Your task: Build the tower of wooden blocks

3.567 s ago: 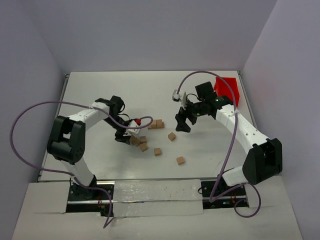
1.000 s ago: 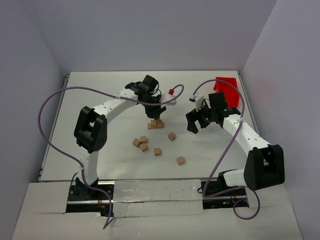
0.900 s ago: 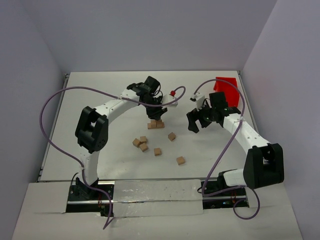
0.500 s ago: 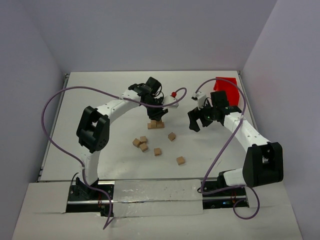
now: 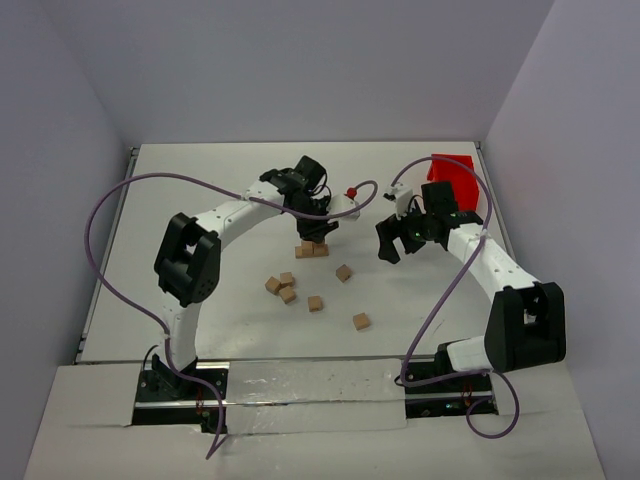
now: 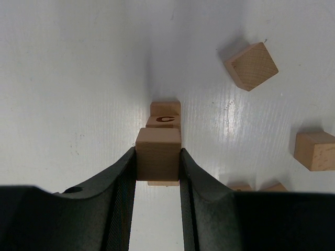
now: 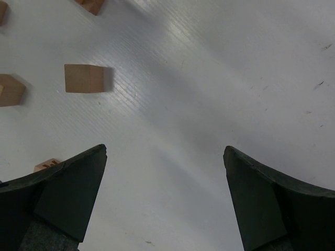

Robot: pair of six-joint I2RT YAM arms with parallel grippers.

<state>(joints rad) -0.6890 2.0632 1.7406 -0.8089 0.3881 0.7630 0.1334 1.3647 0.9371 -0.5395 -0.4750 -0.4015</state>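
Left claw (image 6: 158,151) nudged right over tower (image 6: 165,111), clamped on wood block (image 6: 158,157), right claw (image 7: 165,150) apart, well clear of tower

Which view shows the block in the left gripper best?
Left wrist: the held block sits at the centre, clamped in the left gripper, over the tower. Top external shows only the gripper over the tower, with the block too small to make out. Right wrist does not show it.

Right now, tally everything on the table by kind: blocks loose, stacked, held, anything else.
Loose wood blocks: 6
Blocks in the tower: 5, partly hidden
Held block in left gripper: 1
Red bin: 1
Total: 13
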